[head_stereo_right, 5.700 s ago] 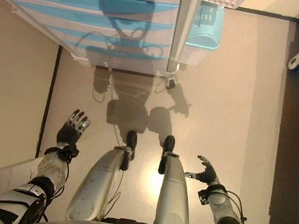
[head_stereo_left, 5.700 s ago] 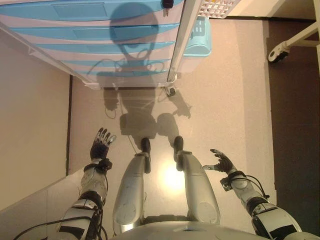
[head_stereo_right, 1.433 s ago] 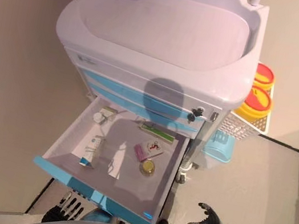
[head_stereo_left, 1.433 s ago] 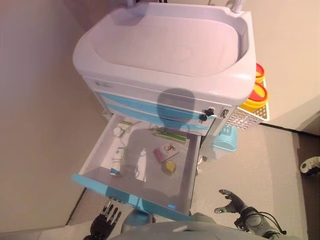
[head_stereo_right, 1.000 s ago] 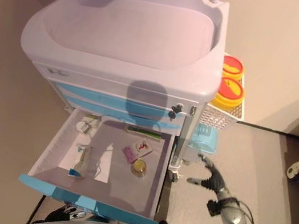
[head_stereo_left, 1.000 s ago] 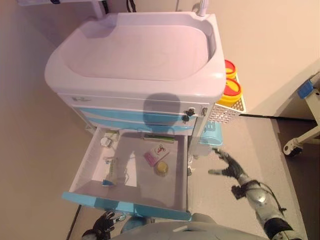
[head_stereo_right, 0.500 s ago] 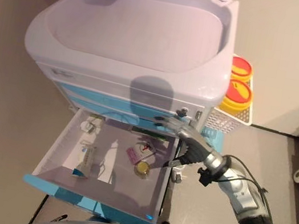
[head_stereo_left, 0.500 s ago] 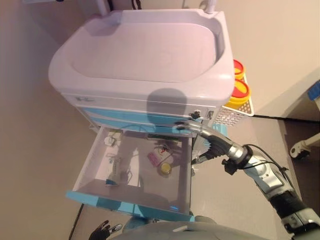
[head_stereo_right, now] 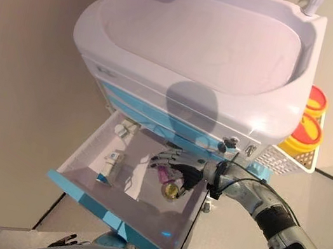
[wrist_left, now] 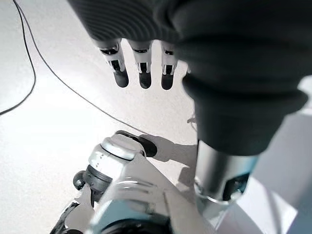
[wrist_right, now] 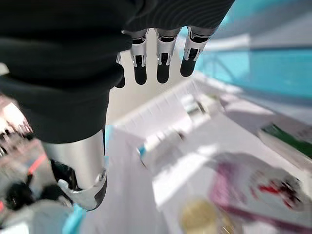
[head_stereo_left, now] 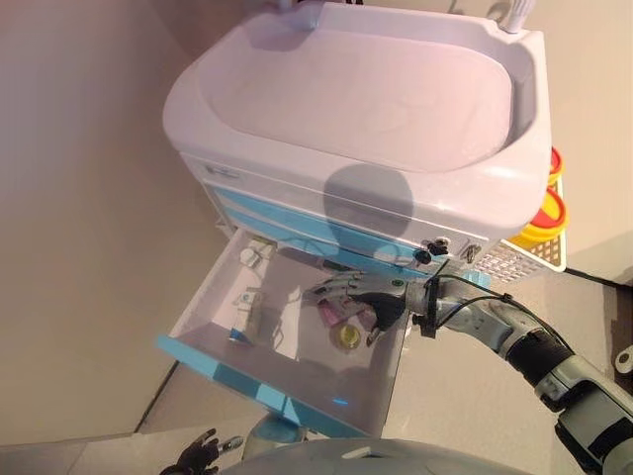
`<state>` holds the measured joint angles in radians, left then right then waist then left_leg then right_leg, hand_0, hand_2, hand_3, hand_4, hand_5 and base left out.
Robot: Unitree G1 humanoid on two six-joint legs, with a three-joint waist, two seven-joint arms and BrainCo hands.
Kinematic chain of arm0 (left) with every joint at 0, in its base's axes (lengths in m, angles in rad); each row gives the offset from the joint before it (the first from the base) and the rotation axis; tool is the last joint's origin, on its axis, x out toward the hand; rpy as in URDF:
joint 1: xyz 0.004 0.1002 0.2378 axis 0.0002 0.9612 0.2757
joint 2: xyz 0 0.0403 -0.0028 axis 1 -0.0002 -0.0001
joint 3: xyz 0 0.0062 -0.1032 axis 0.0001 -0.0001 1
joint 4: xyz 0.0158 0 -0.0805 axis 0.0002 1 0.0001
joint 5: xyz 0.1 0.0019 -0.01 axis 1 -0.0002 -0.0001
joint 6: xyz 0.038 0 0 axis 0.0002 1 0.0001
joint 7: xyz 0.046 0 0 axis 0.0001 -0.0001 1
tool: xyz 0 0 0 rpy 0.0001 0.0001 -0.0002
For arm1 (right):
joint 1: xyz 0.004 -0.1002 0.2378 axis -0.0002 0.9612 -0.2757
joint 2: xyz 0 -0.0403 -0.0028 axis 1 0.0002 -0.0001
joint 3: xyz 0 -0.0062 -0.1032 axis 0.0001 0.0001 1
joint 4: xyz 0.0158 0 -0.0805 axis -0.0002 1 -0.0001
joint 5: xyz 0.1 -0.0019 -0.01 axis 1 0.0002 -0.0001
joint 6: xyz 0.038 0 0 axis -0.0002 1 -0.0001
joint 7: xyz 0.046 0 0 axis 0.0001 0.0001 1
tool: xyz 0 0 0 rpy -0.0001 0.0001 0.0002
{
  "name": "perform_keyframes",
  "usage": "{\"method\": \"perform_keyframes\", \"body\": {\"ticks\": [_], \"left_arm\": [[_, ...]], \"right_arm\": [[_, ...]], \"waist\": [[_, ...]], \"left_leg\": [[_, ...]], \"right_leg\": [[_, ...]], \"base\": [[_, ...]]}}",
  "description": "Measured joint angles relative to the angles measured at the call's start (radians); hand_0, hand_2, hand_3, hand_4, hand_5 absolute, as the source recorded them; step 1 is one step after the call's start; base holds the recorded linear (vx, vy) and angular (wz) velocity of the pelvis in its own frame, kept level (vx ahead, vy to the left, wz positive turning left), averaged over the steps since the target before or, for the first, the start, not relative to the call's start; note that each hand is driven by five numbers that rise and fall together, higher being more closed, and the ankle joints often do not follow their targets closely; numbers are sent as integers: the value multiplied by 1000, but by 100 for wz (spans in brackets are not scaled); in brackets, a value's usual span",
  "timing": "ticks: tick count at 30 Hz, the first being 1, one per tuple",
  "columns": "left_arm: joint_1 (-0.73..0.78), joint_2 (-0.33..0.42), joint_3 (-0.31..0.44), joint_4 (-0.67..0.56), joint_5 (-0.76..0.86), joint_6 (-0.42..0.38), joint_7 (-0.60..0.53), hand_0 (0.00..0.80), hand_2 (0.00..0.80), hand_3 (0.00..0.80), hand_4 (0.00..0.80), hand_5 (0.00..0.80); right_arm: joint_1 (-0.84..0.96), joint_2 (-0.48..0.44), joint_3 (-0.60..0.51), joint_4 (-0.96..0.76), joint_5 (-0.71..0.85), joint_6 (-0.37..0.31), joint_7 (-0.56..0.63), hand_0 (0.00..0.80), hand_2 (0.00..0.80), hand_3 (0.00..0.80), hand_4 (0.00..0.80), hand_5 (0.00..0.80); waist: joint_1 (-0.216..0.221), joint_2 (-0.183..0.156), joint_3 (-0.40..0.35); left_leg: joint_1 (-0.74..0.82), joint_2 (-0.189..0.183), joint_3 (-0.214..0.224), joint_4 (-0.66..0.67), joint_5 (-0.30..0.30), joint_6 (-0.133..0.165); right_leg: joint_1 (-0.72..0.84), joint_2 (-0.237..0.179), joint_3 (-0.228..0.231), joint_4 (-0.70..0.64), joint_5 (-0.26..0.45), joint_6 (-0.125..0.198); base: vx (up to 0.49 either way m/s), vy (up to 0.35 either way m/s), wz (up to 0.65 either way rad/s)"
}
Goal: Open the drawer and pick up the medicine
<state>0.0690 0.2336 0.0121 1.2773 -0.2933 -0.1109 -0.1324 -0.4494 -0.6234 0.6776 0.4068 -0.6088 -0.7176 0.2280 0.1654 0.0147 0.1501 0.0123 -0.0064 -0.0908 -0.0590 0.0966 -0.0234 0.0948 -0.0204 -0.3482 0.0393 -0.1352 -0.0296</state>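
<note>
Over glossy drawer (head_stereo_left: pixel 203 315) — right hand (head_stereo_left: pixel 368 297), flat pink packet (head_stereo_left: pixel 333 310)

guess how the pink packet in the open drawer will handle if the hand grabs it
The pink packet looks thin and flat, so probably light and awkward to pinch. On the smooth drawer floor it may slide. The open right hand hovers over it.

- The right arm is reaching forward and across from the lower right; its right hand (head_stereo_left: pixel 358 295) is hanging palm-down with fingers (wrist_right: pixel 164 68) extending straight and slightly spread, gripping nothing
- The left hand (head_stereo_left: pixel 195 454) is hanging low at the bottom edge; its fingers (wrist_left: pixel 141 73) are pointing straight, relaxed and empty
</note>
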Motion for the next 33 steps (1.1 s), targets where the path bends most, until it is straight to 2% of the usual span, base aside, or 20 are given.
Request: {"method": "perform_keyframes", "body": {"ticks": [5, 10, 16, 22, 33], "left_arm": [[-67, -22, -19, -9, 0, 20, 67, 0, 0, 0, 0, 0], [-59, -27, -29, -20, 0, 20, 83, 0, 0, 0, 0, 0], [-50, -29, -71, -37, 0, 19, 89, 0, 0, 0, 0, 0], [-71, -33, -95, -38, -1, 19, 109, 0, 0, 0, 0, 0], [-71, -41, -96, -38, -1, 21, 107, 0, 0, 0, 0, 0]], "right_arm": [[3, 93, 36, 171, -209, 91, -123, 0, 0, 0, 0, 0], [20, 106, 30, 267, -337, 159, -249, 0, 0, 0, 0, 0], [48, 143, 14, 362, -435, 175, -346, 0, 0, 0, 0, 0], [49, 179, 14, 437, -463, 194, -414, 0, 0, 0, 0, 0], [55, 179, 14, 455, -479, 186, -448, 0, 0, 0, 0, 0]], "waist": [[5, -33, -5], [6, -33, -5], [8, -22, -7], [9, -6, -2], [9, 11, 8]], "left_leg": [[10, -3, -10, -1, 0, 0], [8, -8, -14, -1, 1, 1], [-5, -11, -25, 2, 1, 1], [-7, -12, -34, 2, 1, 1], [-5, -13, -41, 2, 2, 0]], "right_leg": [[16, 0, -16, -12, 1, 0], [16, -3, -17, -12, 1, 1], [15, -3, -23, -15, 2, 1], [21, -2, -33, -22, 2, 2], [29, -2, -45, -24, 2, 2]], "base": [[28, -30, 9], [-2, -1, 1], [2, -14, 7], [9, -8, 5], [6, 4, 2]]}}
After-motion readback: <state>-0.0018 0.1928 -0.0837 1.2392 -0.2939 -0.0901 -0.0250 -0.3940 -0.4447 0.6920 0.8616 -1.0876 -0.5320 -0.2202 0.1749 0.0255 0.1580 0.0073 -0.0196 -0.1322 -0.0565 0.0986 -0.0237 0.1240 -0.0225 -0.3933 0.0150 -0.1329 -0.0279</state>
